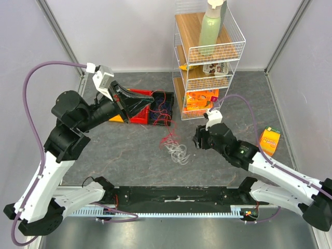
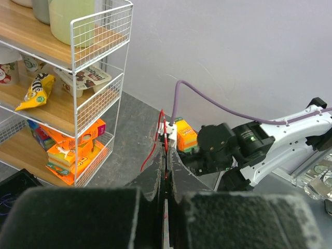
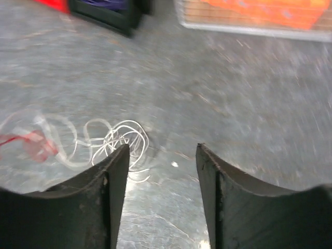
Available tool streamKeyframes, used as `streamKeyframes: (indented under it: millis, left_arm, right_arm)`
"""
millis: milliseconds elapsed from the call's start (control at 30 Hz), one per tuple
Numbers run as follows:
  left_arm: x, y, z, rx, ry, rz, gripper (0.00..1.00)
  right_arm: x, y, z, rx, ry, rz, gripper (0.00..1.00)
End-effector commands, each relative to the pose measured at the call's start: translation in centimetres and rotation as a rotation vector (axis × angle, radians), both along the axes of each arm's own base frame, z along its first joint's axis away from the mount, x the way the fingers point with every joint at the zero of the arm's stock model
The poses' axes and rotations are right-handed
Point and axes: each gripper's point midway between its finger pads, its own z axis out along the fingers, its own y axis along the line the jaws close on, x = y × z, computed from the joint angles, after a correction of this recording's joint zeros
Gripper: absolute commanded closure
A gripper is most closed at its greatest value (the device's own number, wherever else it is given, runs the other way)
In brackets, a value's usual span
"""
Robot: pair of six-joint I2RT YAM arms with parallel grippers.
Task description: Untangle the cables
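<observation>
The left end effector was closed on a red cable. The cable stood up between its fingers, above the counter. The right end effector had its fingers apart, with nothing between them. A white cable lay in loose loops on the counter, just ahead of one fingertip and beside the gap. A blurred red clump lay to the left of the white loops.
</observation>
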Motion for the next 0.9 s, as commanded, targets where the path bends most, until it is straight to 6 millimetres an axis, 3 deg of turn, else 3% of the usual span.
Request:
streamKeyframes:
  millis: [0,167,333,567,733,867]
  left_arm:
    - [-0.7,-0.8,1.0,-0.011,0.01,-0.063,0.98]
    - [-1.2,-1.3,0.6,-0.026,0.041,-0.106,0.98]
    - [-1.6,-1.2,0.7,-0.04,0.049,-0.117,0.98]
    - [-1.8,-1.2,1.1,-0.048,0.04,-0.124,0.98]
    - [-1.8,-1.3,1.4,-0.053,0.036,-0.128,0.98]
    - [-1.6,-1.4,1.2,-0.049,0.043,-0.126,0.98]
  right_arm:
    - [-0.7,5.7,9.1,0.189,-0.202,0.332,0.33]
    - [-2.3,11.0,15.4,0.404,-0.282,0.573,0.26]
    - [-1.7,12.1,19.2,0.508,-0.362,0.567,0.23]
    - [-2.6,13.6,20.7,0.609,-0.33,0.614,0.33]
    - [-2.7,11.4,20.2,0.553,-0.332,0.535,0.34]
    - [-4.5,10.9,20.0,0.575,-0.306,0.566,0.32]
